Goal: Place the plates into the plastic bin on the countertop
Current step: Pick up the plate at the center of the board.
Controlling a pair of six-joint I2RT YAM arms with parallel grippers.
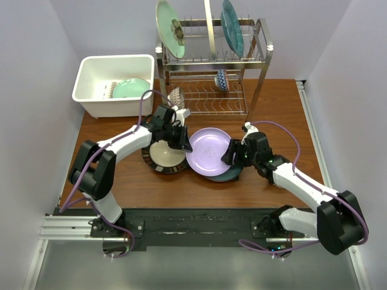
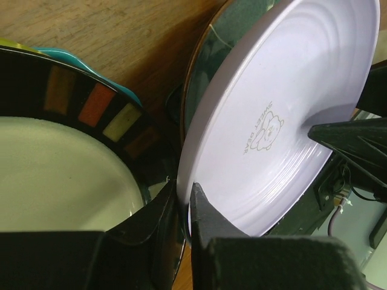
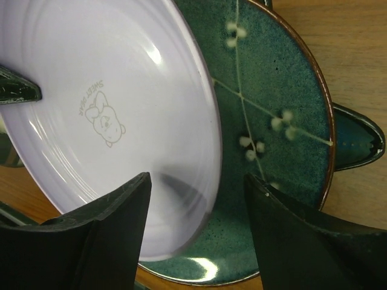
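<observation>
Lavender plate (image 1: 208, 151) sits mid-frame in top view, right side lying over teal plate (image 3: 272, 115), left edge just beside striped plate (image 1: 162, 160). Left gripper (image 2: 184, 202) clamped on its left rim, thin lip between fingers. Right gripper (image 3: 196, 187) jaws apart, straddling opposite rim, not biting.

My read: glossy, probably light, stiff, slippery. Rim is the only handle, so I'd bite deep or it swivels. One-sided pinch likely droops.

White bin (image 1: 84, 90) upper left of top view, green plate (image 1: 132, 88) inside. I'd set down gently.
</observation>
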